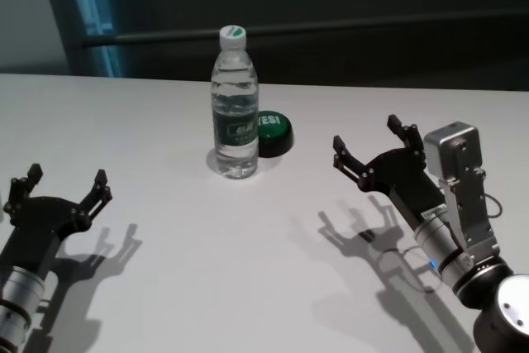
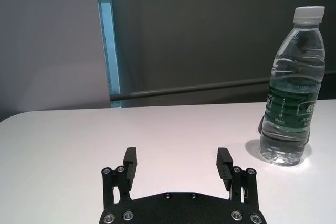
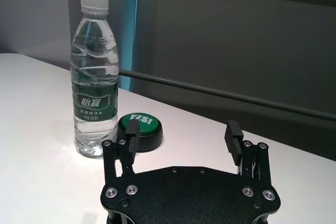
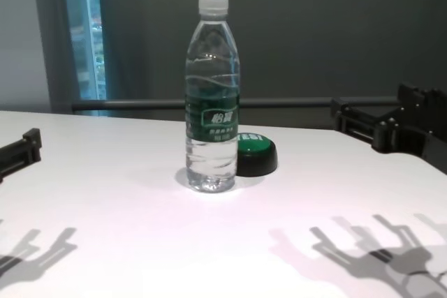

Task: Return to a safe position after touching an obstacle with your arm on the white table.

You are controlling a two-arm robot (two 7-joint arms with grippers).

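Left hand: held low over the white desk at its left side, fingers spread, empty.

Water bottle: upright mid-desk, well apart from both hands; a green "YES!" button is set just behind it, touching or nearly so.

Right hand: raised at the right, released, empty.

Step judged: retreat; contact with the bottle is not seen. Next, withdrawal clear of the bottle is called for.

The button's lettering is clearest in the right wrist view; the button is all but hidden behind the bottle in the left wrist view.

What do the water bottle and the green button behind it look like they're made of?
Water bottle: thin clear plastic, glossy and ribbed, with water showing through; its cap looks like matte white plastic. Green button: probably hard plastic, a smooth green top on a black base.
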